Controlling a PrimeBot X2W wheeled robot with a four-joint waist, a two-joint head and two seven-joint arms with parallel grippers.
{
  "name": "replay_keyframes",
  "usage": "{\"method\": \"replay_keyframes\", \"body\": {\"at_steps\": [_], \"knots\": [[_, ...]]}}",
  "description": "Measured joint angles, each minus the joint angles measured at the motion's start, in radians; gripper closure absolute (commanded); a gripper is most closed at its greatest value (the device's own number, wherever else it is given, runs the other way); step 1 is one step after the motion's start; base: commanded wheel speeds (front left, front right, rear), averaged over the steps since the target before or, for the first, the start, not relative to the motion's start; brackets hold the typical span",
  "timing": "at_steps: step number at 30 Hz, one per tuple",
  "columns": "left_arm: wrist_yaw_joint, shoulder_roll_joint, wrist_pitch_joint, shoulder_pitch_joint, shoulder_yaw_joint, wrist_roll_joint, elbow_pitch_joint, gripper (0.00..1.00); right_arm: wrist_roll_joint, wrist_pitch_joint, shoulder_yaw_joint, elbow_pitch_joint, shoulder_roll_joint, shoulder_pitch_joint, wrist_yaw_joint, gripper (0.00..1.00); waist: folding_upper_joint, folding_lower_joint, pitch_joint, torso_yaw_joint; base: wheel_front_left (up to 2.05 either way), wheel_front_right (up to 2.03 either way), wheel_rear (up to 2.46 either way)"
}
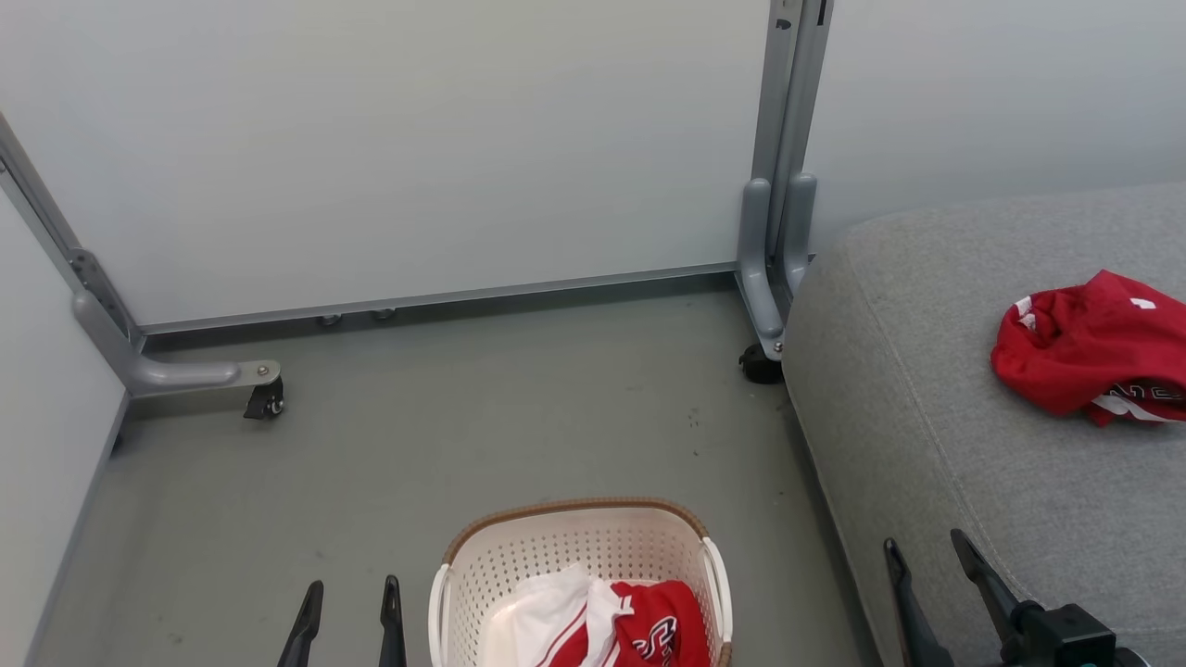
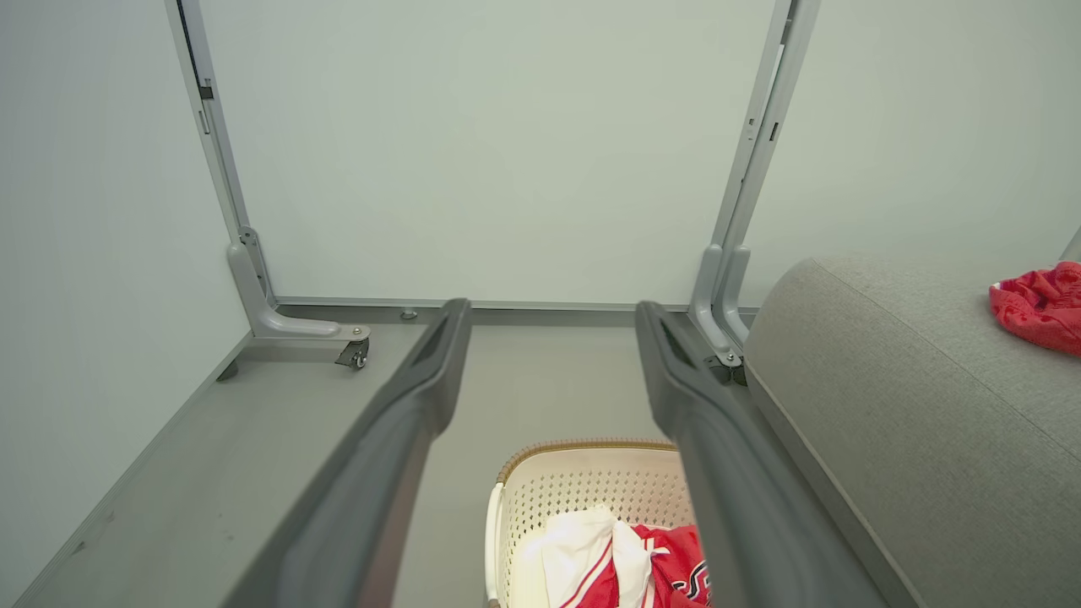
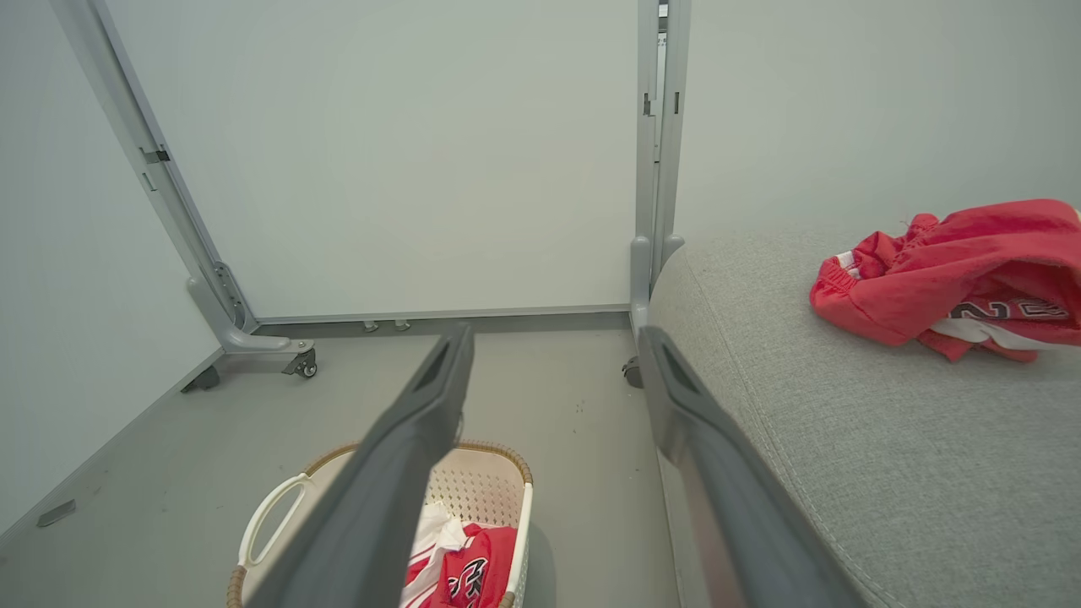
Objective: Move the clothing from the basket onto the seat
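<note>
At seven o'clock in the head view, the left gripper (image 1: 353,593) is being held with fingers spread and empty. At five o'clock, the right gripper (image 1: 925,545) is being held equally wide and empty.

A likely risk is being judged: crumpled pieces may be pinched together and one dropped short of the cushion, or the light basket (image 1: 574,507) may be dragged upward.

At six o'clock, the clothing (image 1: 649,625) is being cradled in the basket: bunched red fabric, white stripes, lettered logo, white cloth alongside.

At three o'clock, one red garment (image 1: 1084,352) is already being supported by the grey seat (image 1: 927,417).
</note>
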Motion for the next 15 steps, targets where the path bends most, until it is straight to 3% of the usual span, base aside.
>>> {"method": "replay_keyframes", "body": {"at_steps": [15], "knots": [[-0.008, 0.0, 0.0, 0.002, -0.001, -0.001, 0.024, 0.0, 0.0, 0.0, 0.009, 0.004, -0.003, 0.0, 0.0, 0.0, 0.0, 0.0, 0.0, -0.012, 0.0, 0.0, 0.0]]}}
